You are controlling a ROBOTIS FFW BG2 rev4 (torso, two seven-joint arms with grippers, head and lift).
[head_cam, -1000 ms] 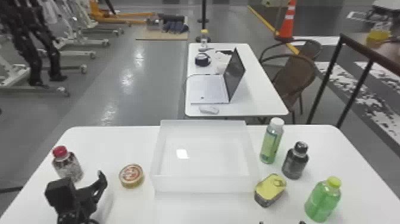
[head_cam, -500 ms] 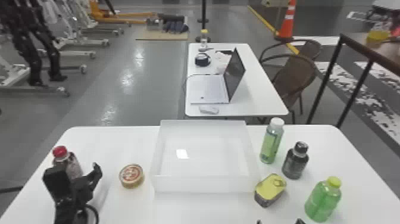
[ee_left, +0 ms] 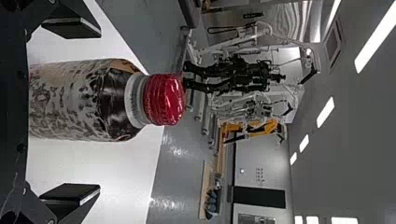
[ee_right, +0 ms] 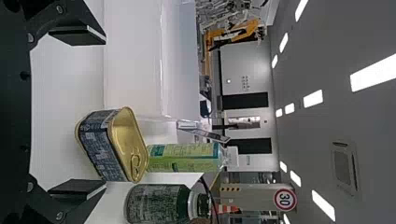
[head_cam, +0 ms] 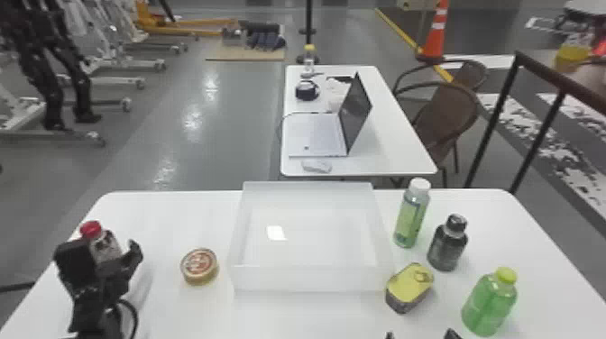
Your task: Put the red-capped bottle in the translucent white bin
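The left gripper (head_cam: 103,254) is holding its jaws wide, one finger standing to each side of the red-capped bottle (head_cam: 102,243) at the left of the white table (head_cam: 180,315). In the left wrist view, white tabletop is showing between the bottle and each fingertip, so the fingertips are not touching it, and the gripper is gripping nothing.

The bottle is standing upright, its red cap pointing up and its long axis running vertically; its lower part is hiding behind the gripper. It is standing outside the translucent white bin (head_cam: 311,279), well apart from it to the left, with a round tin (head_cam: 199,266) lying between the two.

The right gripper (head_cam: 421,336) is showing its fingertips at the near edge of the head view, right of the bin. Its jaws are also standing wide and holding nothing; in the right wrist view, the yellow-topped can (head_cam: 409,288) is appearing beyond the gap between them. The can is sitting just beside the bin's near right corner. Farther right, a white-capped bottle (head_cam: 411,216), a dark bottle (head_cam: 447,245) and a green bottle (head_cam: 489,302) are standing on the table, the green one nearest.
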